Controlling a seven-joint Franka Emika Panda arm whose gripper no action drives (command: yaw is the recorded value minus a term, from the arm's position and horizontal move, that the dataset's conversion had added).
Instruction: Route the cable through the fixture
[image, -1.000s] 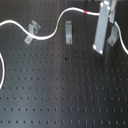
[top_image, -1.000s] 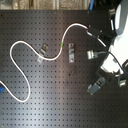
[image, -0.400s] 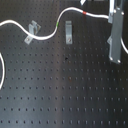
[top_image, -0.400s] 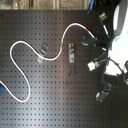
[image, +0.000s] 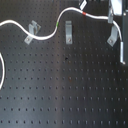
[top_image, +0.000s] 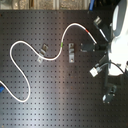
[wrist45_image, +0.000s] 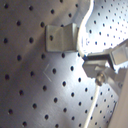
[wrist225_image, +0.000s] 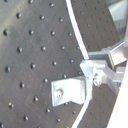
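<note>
Black perforated board (image: 65, 90), white cable (image: 45, 35) partly cut off, claw (top_image: 97, 47) grip unclear.

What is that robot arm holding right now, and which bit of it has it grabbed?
It appears to hold the cable, gripped just past the red band near the cord's far end; in the first wrist view the gripper seems closed on the white cord.

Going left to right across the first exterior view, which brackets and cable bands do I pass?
Left bracket → green band → middle bracket → red band → right bracket, all on the black breadboard.
</note>
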